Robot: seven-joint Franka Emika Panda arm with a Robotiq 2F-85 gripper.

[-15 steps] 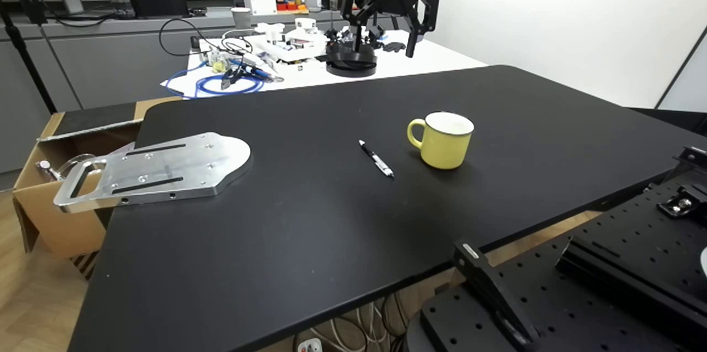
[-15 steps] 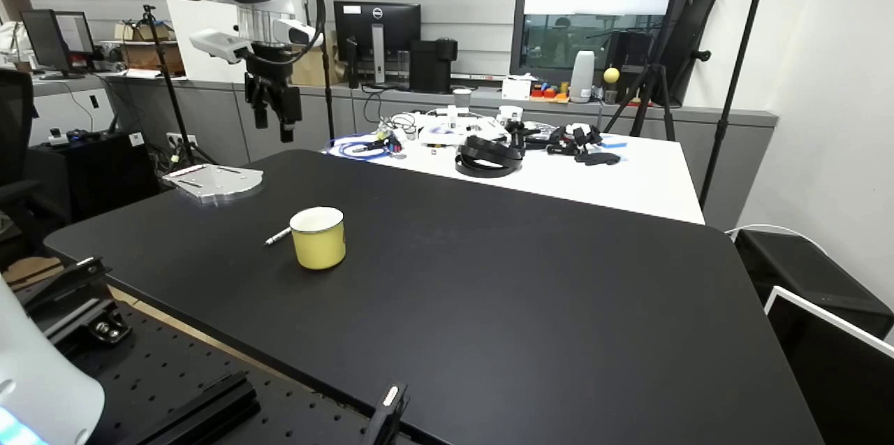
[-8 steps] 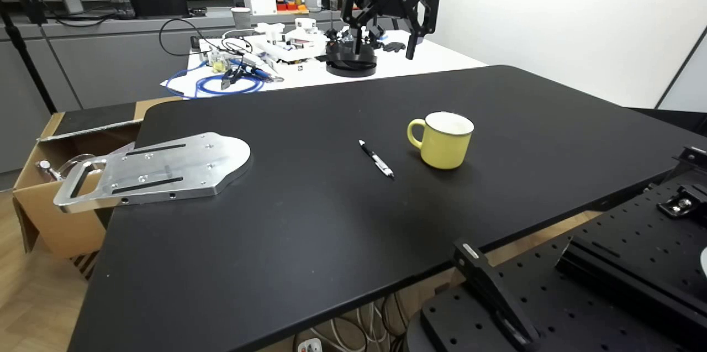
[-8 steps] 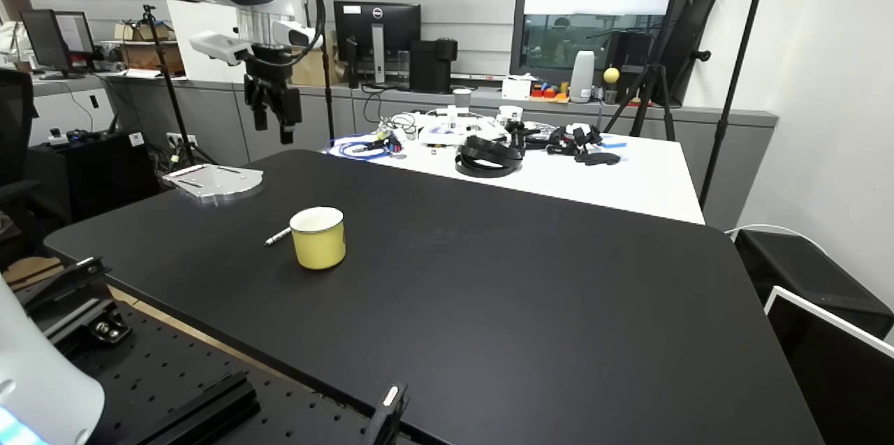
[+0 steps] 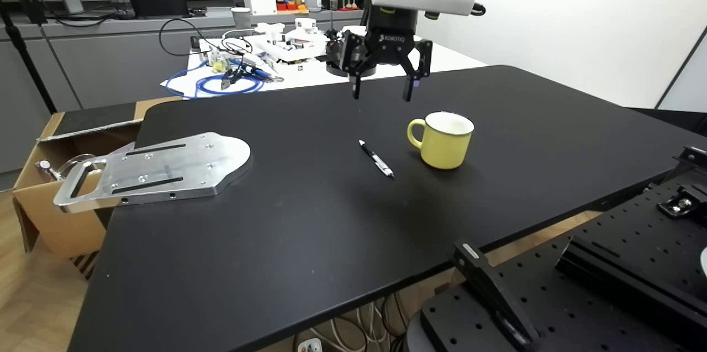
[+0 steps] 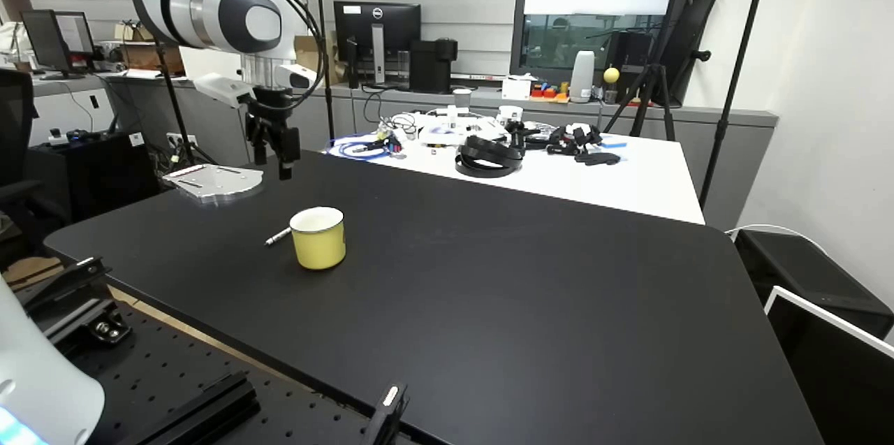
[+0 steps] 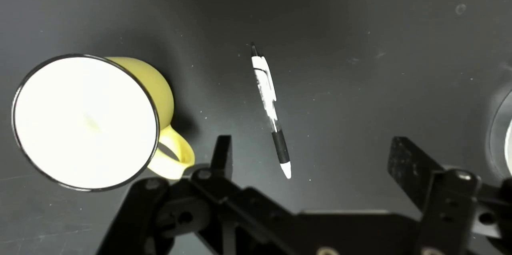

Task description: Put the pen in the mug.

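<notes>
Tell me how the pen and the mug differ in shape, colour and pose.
Shape: the pen is thin and straight, while the mug is squat and round, with a loop handle.
Colour: the pen is black and white; the mug is yellow outside and white inside.
Pose: the pen lies flat, whereas the mug stands upright.
Shared: both rest on the black table.

Yellow mug, black-and-white pen.

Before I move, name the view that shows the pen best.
The wrist view: there the pen lies whole, large and uncovered, seen from above. The exterior views show it smaller: once whole, once partly hidden behind the mug.
</notes>
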